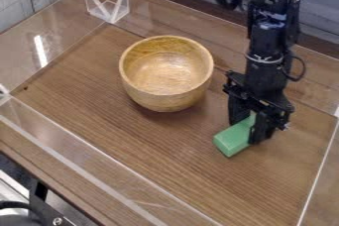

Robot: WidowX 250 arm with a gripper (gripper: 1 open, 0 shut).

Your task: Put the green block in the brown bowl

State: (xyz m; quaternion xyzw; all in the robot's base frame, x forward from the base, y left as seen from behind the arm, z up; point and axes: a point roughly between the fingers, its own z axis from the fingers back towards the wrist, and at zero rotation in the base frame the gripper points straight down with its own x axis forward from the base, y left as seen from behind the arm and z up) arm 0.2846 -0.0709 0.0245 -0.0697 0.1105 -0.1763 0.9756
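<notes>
Two black jaws of the gripper (260, 123) point steeply down and stand partly apart, closed on the upper end of the green block (235, 138), which sits between them and tilts out from their tips toward the lower left, its far end at or just above the wooden worktop (119, 136); whether that end touches the wood cannot be told. The brown bowl (166, 72) stands upright to the left of the jaws and a little further back, near them but apart from both the block and the gripper, and its hollow shows only wood grain. The black arm (272, 32) rises straight above the jaws. A clear plastic stand (106, 5) sits well apart, far off to the upper left.
</notes>
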